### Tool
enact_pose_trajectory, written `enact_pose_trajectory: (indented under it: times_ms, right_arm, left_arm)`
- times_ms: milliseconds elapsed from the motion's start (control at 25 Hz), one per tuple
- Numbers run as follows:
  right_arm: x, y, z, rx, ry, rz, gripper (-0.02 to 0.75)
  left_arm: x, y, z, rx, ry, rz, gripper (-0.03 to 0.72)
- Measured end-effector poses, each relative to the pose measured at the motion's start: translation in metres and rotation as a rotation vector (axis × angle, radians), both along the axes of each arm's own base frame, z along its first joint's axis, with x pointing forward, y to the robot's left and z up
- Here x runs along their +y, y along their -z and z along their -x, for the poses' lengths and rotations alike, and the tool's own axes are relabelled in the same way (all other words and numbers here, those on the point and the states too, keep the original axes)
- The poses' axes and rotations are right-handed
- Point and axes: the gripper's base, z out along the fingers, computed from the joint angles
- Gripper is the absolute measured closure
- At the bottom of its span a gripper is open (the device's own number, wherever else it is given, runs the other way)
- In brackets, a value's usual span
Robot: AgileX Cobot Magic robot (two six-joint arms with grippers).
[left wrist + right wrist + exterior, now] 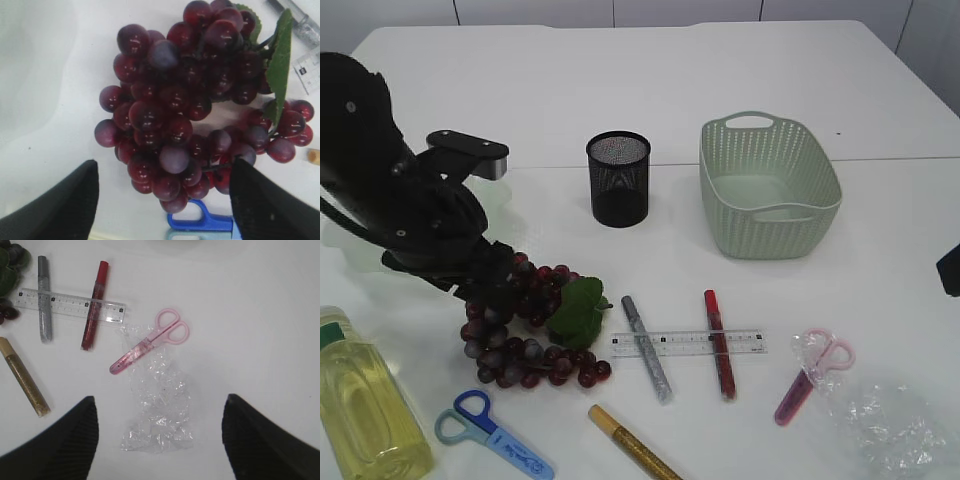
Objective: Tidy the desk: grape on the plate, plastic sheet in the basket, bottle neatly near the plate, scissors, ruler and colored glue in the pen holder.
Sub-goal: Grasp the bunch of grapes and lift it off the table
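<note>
I am on the grape step: my left claw (162, 200) hangs low over the grape bunch (200, 100), fingers wide apart and holding nothing. The bunch lies on the bench (720, 70) between and just ahead of my fingertips, its leaf (280, 60) off to one side, the blue scissors (200, 225) just beneath its lower end. I judge the next move is to drop straight down and close around the thick middle of the cluster; loose berries may slip. I cannot pick out the plate for certain. My right claw (160, 440), also spread and empty, hovers above the plastic sheet (160, 410).
</note>
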Motion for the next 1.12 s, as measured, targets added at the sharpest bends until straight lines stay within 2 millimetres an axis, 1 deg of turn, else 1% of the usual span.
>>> enact_pose_trajectory:
  times_ms: [320,480,640,680,760,920,1000,1120]
  right_arm:
    - [0.003,0.008,-0.009,0.040,0.002,-0.007,0.175]
    - [0.003,0.008,-0.011,0.036,0.003,-0.010,0.199]
    - [0.003,0.008,-0.011,0.034,0.004,-0.011,0.211]
    - [0.003,0.008,-0.011,0.033,0.004,-0.011,0.212]
    - [0.003,0.008,-0.011,0.032,0.004,-0.011,0.216]
    - [0.003,0.008,-0.011,0.032,0.004,-0.011,0.216]
    - [0.003,0.008,-0.011,0.032,0.004,-0.011,0.216]
    - [0.003,0.008,-0.011,0.032,0.004,-0.011,0.216]
  left_arm:
    - [-0.004,0.028,-0.011,0.007,-0.007,-0.009,0.098]
    - [-0.005,0.043,-0.014,0.024,0.000,-0.029,0.100]
    - [-0.003,0.048,-0.015,0.026,0.018,-0.053,0.117]
    - [-0.004,0.049,-0.015,0.023,0.019,-0.053,0.129]
    - [-0.003,0.049,-0.016,0.016,0.022,-0.055,0.179]
    - [-0.004,0.051,-0.016,0.019,0.023,-0.058,0.321]
    - [-0.004,0.052,-0.016,0.021,0.023,-0.059,0.375]
    - [-0.004,0.051,-0.017,0.018,0.026,-0.061,0.426]
